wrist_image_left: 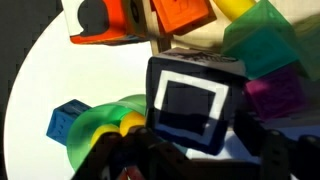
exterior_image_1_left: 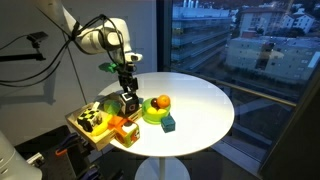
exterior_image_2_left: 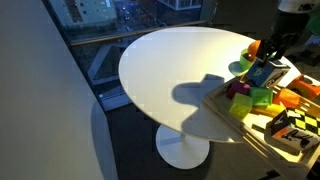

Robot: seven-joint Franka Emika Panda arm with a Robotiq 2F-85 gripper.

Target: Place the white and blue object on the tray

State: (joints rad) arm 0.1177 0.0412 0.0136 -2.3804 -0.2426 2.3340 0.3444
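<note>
The tool (exterior_image_1_left: 128, 94) was opening around the white-framed blue square block (wrist_image_left: 190, 100), letting it go onto the wooden tray (exterior_image_2_left: 250, 127) (crowded with coloured toys (exterior_image_2_left: 258, 98)). It was still moving.

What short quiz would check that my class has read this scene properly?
1. True or false: the hand is shut on the white and blue object.
2. Where is the blue cube? A on the table beside the green bowl; B inside that bowl; C in the hand.
3. Fill in: the table top is ___ in shape.
Key: 1 false; 2 A; 3 round.
</note>
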